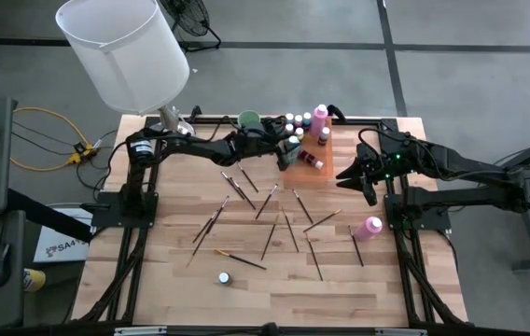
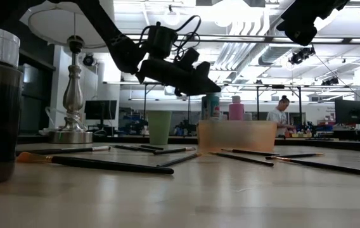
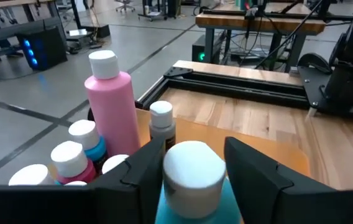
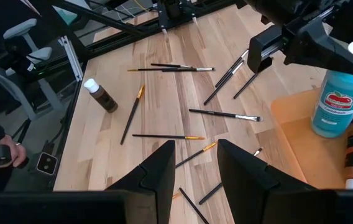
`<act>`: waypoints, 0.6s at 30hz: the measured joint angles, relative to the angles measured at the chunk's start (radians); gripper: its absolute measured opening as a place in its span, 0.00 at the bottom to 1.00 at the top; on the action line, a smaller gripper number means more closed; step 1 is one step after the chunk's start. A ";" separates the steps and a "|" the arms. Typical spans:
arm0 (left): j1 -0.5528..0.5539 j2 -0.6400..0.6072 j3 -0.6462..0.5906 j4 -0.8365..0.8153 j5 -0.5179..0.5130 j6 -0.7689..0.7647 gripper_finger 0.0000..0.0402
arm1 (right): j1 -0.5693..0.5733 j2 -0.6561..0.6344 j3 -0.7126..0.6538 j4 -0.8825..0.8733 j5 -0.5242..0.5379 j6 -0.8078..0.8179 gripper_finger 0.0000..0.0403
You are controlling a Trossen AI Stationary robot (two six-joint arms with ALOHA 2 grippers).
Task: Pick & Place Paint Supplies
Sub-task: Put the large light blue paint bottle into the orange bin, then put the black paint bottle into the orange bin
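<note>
An orange tray at the table's far side holds several pale-capped bottles, among them a tall pink one. My left gripper hangs over the tray, shut on a tall teal bottle. My right gripper is open and empty, above the table just right of the tray. Thin dark-handled brushes lie scattered flat mid-table. A pink bottle stands upright near the right edge. A small brown bottle stands near the front. My left gripper pinches the teal bottle at its white cap, one finger on each side. The fingers come slanting down from the table's left. The bottle stays upright below them, its base at the tray floor; whether it rests there I cannot tell.
A lamp with a large white shade and silver base stands at the far left corner. A green cup sits left of the tray. Bare wood lies along the near edge. A person stands in the room beyond the table.
</note>
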 joint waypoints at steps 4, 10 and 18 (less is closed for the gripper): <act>0.000 0.000 0.000 -0.002 0.000 0.027 0.50 | 0.000 0.000 0.000 0.000 0.000 0.000 0.28; 0.000 0.000 0.000 0.043 0.000 0.077 0.57 | 0.000 0.000 0.000 0.000 0.000 0.000 0.28; -0.013 -0.024 -0.002 0.028 -0.009 0.077 0.60 | 0.000 0.000 0.000 0.000 0.000 0.000 0.28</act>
